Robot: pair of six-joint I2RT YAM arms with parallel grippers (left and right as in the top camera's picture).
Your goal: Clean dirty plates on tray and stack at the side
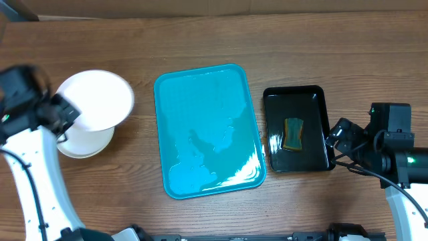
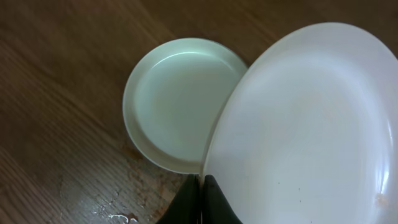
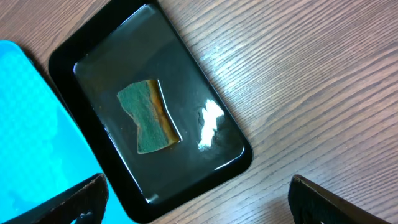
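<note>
My left gripper (image 2: 202,186) is shut on the rim of a white plate (image 1: 100,99) and holds it tilted above another plate on the table, left of the turquoise tray (image 1: 207,130). In the left wrist view the held white plate (image 2: 311,124) fills the right side. The other white plate (image 2: 177,99) lies below it on the wood. The tray is bare and wet. My right gripper (image 3: 196,199) is open and empty over the near right corner of the black tray (image 3: 93,53).
The black tray (image 1: 297,94) stands right of the turquoise tray (image 3: 37,124) and holds a green and yellow sponge (image 1: 293,133), which also shows in the right wrist view (image 3: 148,116). Water drops lie on the wood (image 2: 115,208) near the lower plate.
</note>
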